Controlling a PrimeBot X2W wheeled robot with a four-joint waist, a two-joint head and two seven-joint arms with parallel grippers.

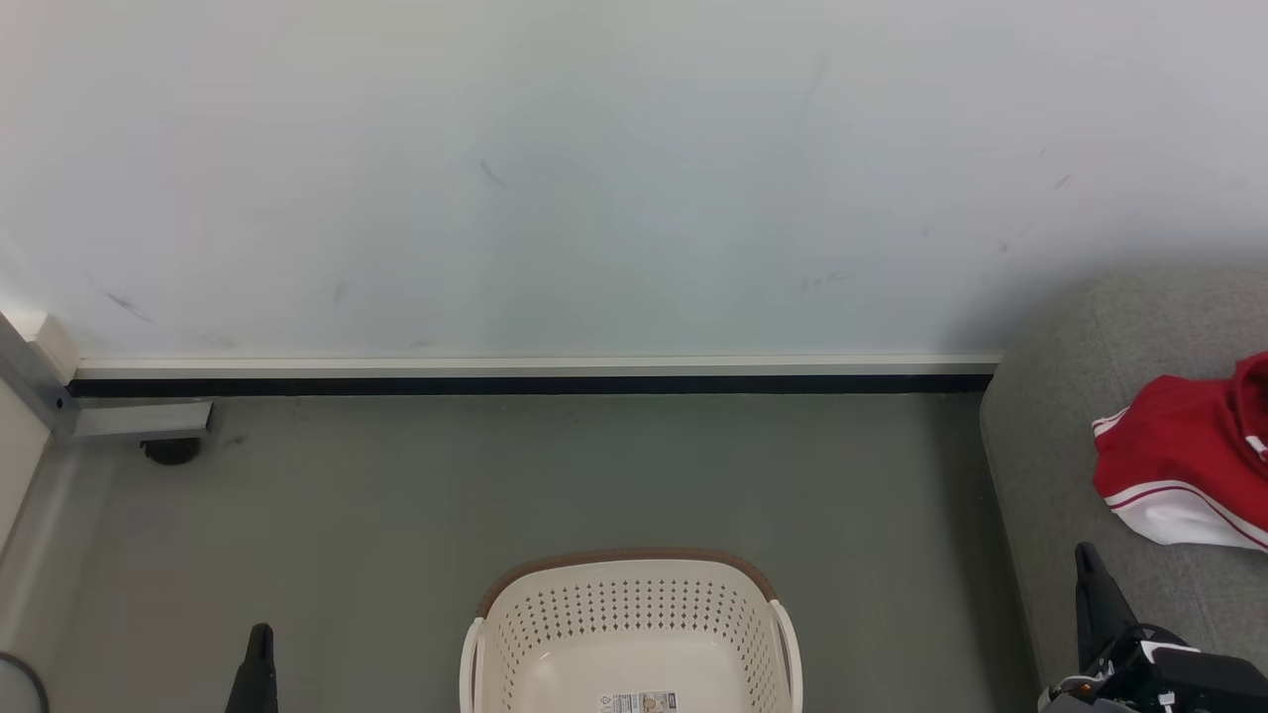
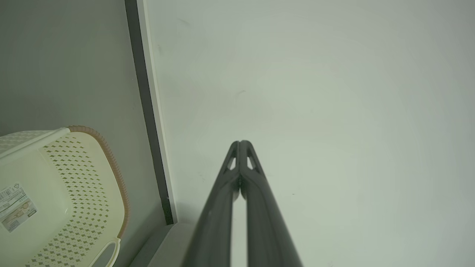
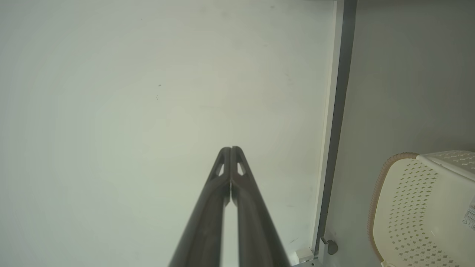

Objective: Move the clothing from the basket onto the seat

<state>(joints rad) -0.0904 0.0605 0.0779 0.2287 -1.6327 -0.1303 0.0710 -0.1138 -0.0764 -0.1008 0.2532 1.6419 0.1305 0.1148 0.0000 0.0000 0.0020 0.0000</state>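
A grey floor (image 1: 396, 515) is bounded by a scuffed white wall (image 1: 594, 178) with a dark skirting strip (image 1: 535, 384). The cream basket (image 1: 634, 604) is set on the floor, a sticker (image 1: 639, 702) seen in its base. The red clothing (image 1: 1179, 465) is laid on the grey seat (image 1: 1050, 426) at right. The left tool (image 2: 240, 142) and right tool (image 3: 231, 148) are each pressed together, tip against tip.
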